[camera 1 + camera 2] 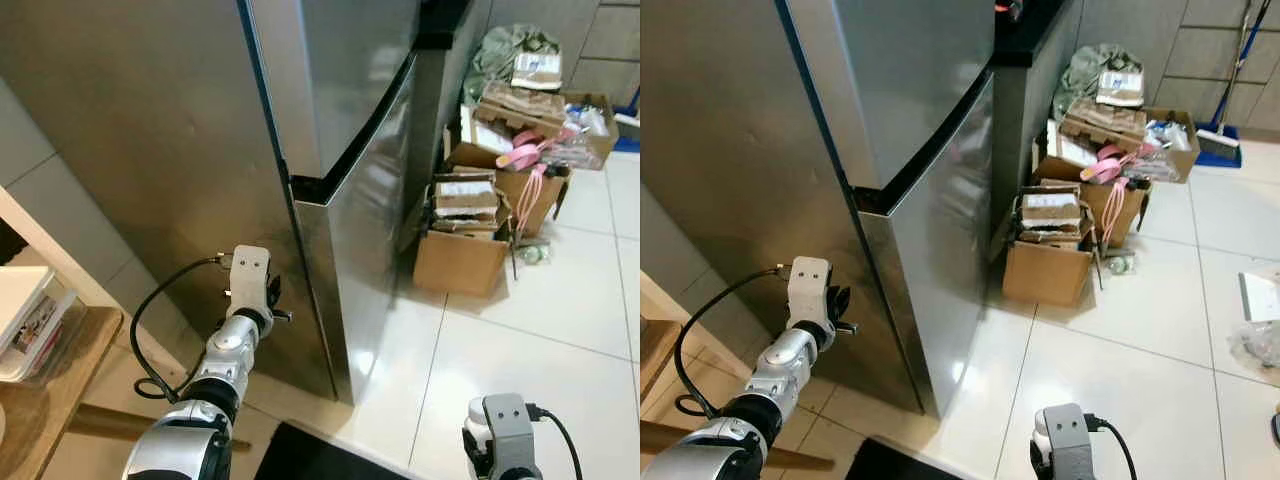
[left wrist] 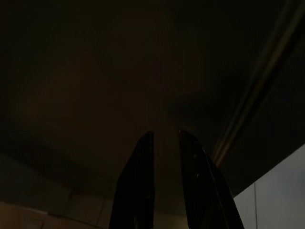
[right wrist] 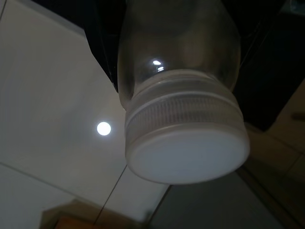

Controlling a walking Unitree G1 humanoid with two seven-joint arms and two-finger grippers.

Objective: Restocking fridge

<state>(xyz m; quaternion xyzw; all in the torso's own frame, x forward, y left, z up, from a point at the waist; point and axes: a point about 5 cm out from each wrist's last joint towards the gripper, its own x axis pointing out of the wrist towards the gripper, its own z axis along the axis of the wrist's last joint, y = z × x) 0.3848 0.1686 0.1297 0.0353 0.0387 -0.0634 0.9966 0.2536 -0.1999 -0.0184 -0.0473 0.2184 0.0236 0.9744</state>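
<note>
Fridge (image 1: 340, 140): tall, stainless steel, both doors shut; a dark seam divides the upper door from the lower. We see it at an angle, its grey side panel facing us and the door fronts turned toward the tiled floor (image 1: 520, 340).

Left gripper (image 1: 272, 296): raised at the fridge's lower door, close to the front corner where the side panel meets the door edge. In the left wrist view its two black fingers (image 2: 138, 186) stand nearly parallel with only a narrow gap between them and nothing in that gap; a dim metal surface lies ahead. A black cable (image 1: 150, 320) loops from the wrist.

Right gripper (image 1: 478, 450): low, over the floor tiles, well apart from the fridge. Its wrist view looks straight onto a clear jar (image 3: 178, 62) with a ribbed white screw lid (image 3: 186, 143), lid toward the camera. We take the jar to be clamped in this pincer, as the black fingers show on both sides of it. A white rounded piece shows beside the wrist in the head views.

Beyond the fridge, against the grey wall: open cardboard boxes (image 1: 465, 235) packed with flat cartons, pink hangers (image 1: 525, 155) lying on top, a grey-green bag (image 1: 510, 45) behind. A wooden board (image 1: 55, 400) with a clear plastic box (image 1: 30, 320) sits at our left edge. A blue broom head (image 1: 1218, 158) rests near the far wall.
</note>
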